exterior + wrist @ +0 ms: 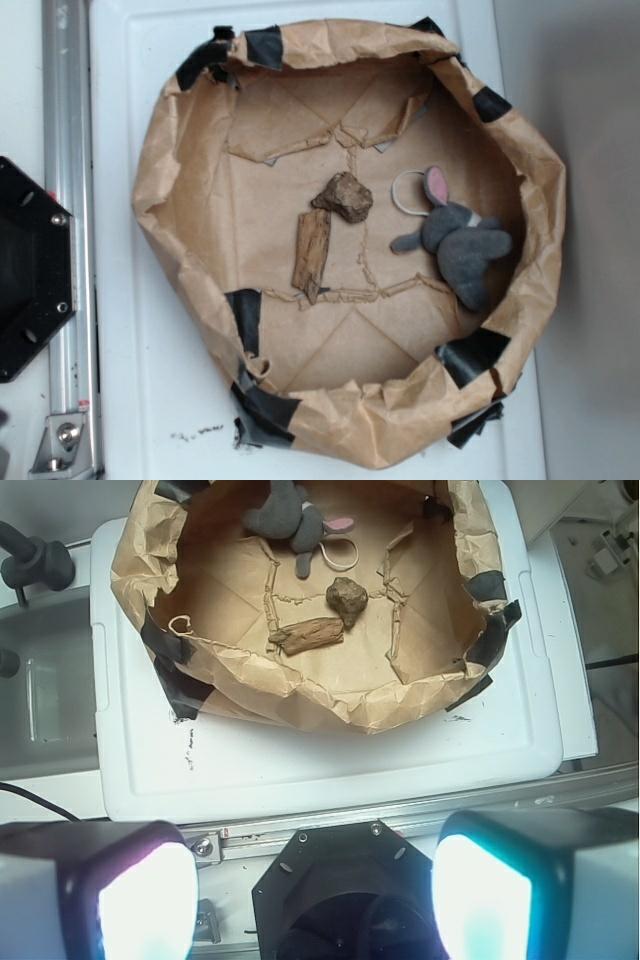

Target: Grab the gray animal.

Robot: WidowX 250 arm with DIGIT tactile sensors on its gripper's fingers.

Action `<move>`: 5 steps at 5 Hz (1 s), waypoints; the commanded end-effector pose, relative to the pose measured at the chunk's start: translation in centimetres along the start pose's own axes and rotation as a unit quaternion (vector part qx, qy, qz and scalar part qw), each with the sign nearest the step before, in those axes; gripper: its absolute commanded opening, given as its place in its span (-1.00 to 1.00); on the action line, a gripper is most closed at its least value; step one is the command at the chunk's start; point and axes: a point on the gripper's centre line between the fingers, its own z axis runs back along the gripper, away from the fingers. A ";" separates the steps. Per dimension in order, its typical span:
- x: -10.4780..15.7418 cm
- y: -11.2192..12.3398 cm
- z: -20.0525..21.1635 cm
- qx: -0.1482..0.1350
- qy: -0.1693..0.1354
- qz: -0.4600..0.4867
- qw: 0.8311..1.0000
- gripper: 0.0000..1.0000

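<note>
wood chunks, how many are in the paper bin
2. A rounded wood chunk sits near the bin's middle, and a long flat wood chunk lies just beside it, nearly touching. Both lie apart from the gray animal. None seems hidden.

The gripper hangs with jaws spread wide, holding nothing.

Gray animal in paper basin, beside ring, right of wood chunks.
</note>
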 end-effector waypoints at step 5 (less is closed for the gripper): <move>12.9 1.6 -12.0 0.042 -0.112 -0.126 0.985 1.00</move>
